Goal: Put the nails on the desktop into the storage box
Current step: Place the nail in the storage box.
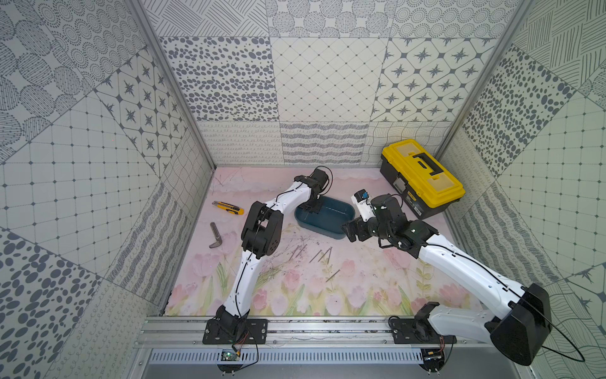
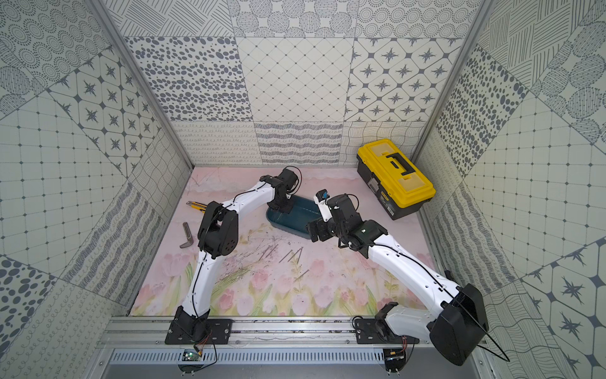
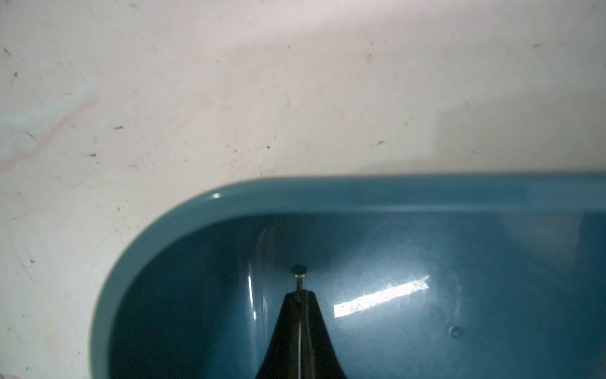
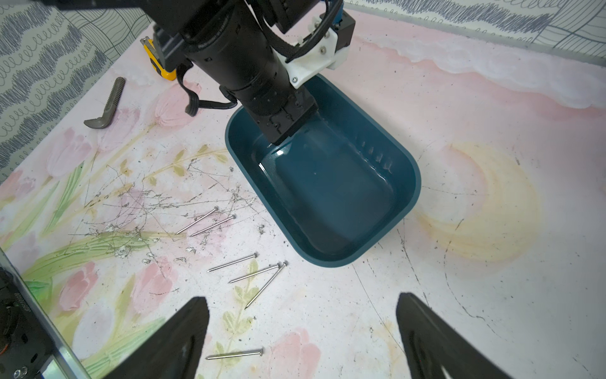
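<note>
Since the coming move looks to be a release, read the scene outward from your edge. Nearest you, one of the loose nails lies alone on the desktop. Just beyond it three more fan out, and beyond those lies a parallel pair. In both top views all six slant from near-left to far-right, and the right wrist view shows the heads of the farther five turned toward the box.

Past them and a little to the right, the right gripper hovers over the desktop by the near-right end of the storage box. Its jaws are spread wide and hold nothing. Neither arm is plainly nearer the loose nails.

Farthest out, the left gripper hangs over the left end of the box, inside the line of the rim. Its jaws are pinched tight on the held nail. That nail runs along the fingers, pointing down, with its flat head poking past the tips toward the teal floor.

The box therefore sits straight beneath the pinch, and you should need only to part the jaws, with no sideways travel. Expect the nail to land head first and topple; the curved wall close by should keep it in.
</note>
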Action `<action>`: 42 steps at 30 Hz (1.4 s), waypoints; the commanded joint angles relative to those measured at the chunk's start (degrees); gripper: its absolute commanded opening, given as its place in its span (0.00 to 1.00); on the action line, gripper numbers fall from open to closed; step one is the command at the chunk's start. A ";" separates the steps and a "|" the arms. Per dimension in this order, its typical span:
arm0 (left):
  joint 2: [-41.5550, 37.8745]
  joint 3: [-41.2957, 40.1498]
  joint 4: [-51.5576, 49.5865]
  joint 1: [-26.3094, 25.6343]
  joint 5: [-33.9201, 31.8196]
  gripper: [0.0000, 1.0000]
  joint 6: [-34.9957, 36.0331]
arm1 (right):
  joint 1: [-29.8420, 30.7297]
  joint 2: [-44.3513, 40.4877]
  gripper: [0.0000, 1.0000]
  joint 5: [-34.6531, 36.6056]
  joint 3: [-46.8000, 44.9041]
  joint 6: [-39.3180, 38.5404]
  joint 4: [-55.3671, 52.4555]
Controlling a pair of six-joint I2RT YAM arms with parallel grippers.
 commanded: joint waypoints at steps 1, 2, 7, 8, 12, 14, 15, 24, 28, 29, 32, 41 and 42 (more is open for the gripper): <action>0.67 -0.09 1.19 0.15 -1.15 0.00 0.08 | -0.33 -1.57 0.95 0.50 -0.59 -0.21 2.08; 0.66 -0.33 1.34 0.28 -1.12 0.00 0.01 | -0.37 -1.66 0.95 0.44 -0.60 -0.25 2.16; 0.60 -1.15 1.86 0.20 -1.21 0.00 -0.23 | -0.46 -1.75 0.95 0.31 -0.89 -0.20 2.27; 0.67 -1.20 1.95 0.25 -1.26 0.00 -0.23 | -0.48 -1.67 0.95 0.26 -0.91 -0.19 2.29; 0.66 -1.29 1.95 0.20 -1.13 0.00 -0.19 | -0.70 -1.58 0.95 0.18 -0.85 -0.35 2.30; 0.67 -1.18 2.03 0.22 -0.99 0.00 -0.14 | -0.82 -1.75 0.95 0.20 -0.94 -0.38 2.30; 0.67 -1.22 1.97 0.20 -1.04 0.00 -0.15 | -0.88 -1.84 0.95 0.23 -1.07 -0.39 2.30; 0.26 -1.22 2.09 0.08 -1.30 0.06 -0.16 | -0.99 -2.45 0.95 0.26 -1.29 -0.48 2.47; -0.62 -0.68 2.04 0.11 -1.21 0.16 -0.23 | -0.98 -2.28 0.95 0.09 -1.46 -0.46 2.58; -0.86 -0.50 2.04 0.11 -1.21 0.19 -0.23 | -1.01 -2.28 0.95 0.00 -1.55 -0.40 2.65; -1.43 0.21 1.69 0.04 -1.52 0.25 -0.32 | -1.00 -2.28 0.95 -0.13 -1.54 -0.30 2.77; -3.17 1.18 0.97 -0.74 -1.72 0.27 -0.67 | -1.02 -2.89 0.95 -0.25 -1.66 -0.22 2.75; -3.48 1.19 0.90 -0.94 -1.74 0.27 -0.76 | -0.99 -3.11 0.95 -0.26 -1.78 -0.29 2.79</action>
